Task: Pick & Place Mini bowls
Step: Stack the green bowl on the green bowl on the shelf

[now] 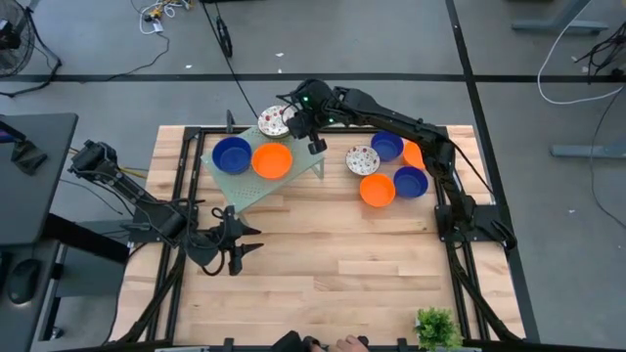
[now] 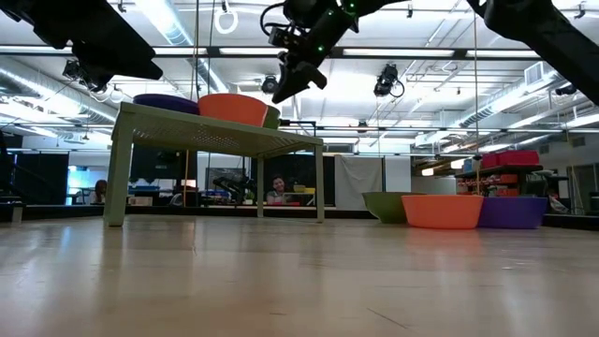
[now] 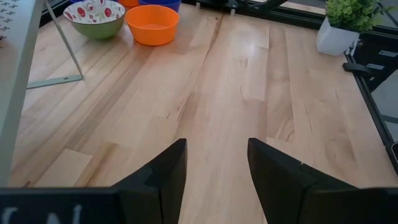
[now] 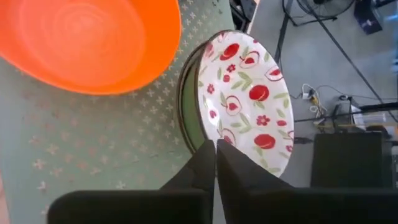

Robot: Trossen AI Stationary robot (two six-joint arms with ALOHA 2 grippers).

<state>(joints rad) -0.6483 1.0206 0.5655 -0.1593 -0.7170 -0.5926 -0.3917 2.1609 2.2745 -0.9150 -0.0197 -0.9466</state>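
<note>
We note the pale green rack [image 1: 245, 181] carrying a blue bowl [image 1: 232, 154], an orange bowl [image 1: 272, 160] and a patterned bowl [image 1: 274, 121]. Right gripper [image 4: 216, 147] pinches the patterned bowl's rim. Left gripper [image 3: 216, 163] open, well above the table [image 1: 342, 254].

The right arm stretches from its base at the desk's right edge toward the far left, its right gripper [image 1: 298, 119] raised, fingers [image 4: 231, 163] pressed nearly together. The left arm is raised at the near left, its left gripper [image 3: 216, 163] hovering with fingers [image 3: 168, 168] parted.
</note>
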